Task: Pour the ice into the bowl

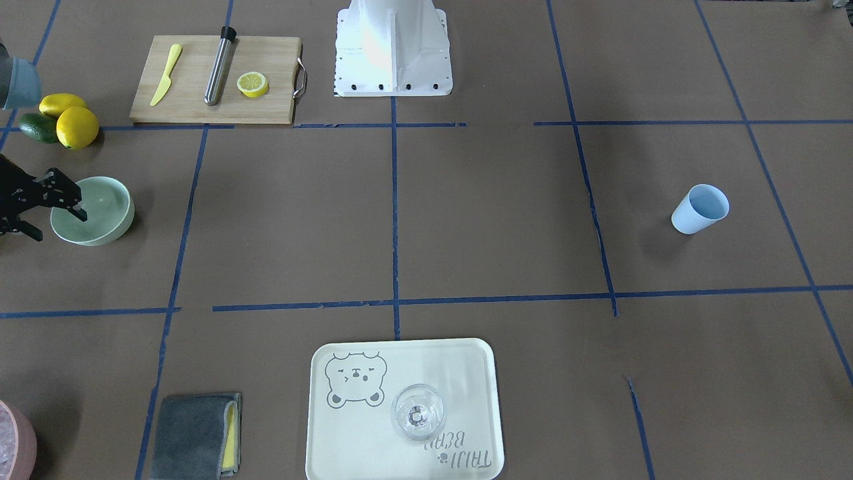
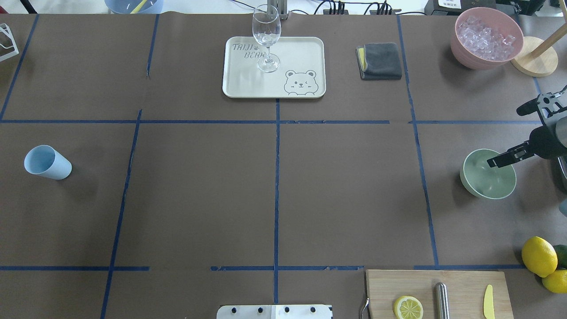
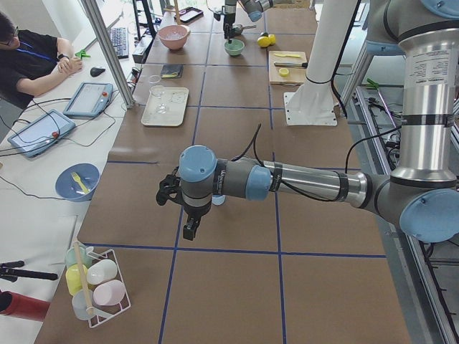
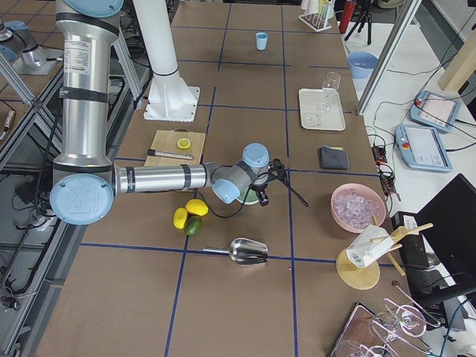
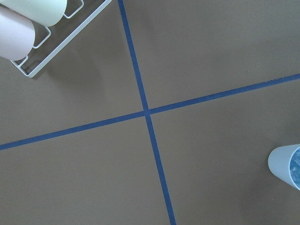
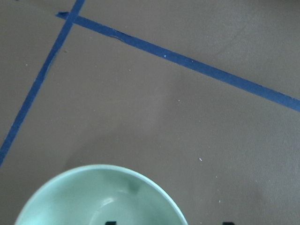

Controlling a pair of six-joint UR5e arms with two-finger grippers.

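The pale mint-green bowl stands at the table's right side in the top view, at the left in the front view and at the bottom of the right wrist view. Its inside looks bare. My right gripper hangs open and wide, with one fingertip over the bowl's rim and that rim between the fingers. The blue cup stands far off on the left side, and glassy ice glints faintly inside it. My left gripper hovers near that cup. It shows only in the exterior left view, and it is open.
A pink container of pale ice sits at the far right. A cutting board carries a lemon slice, a metal rod and a yellow knife. Lemons, a tray with a wine glass, a grey cloth and a metal scoop lie about.
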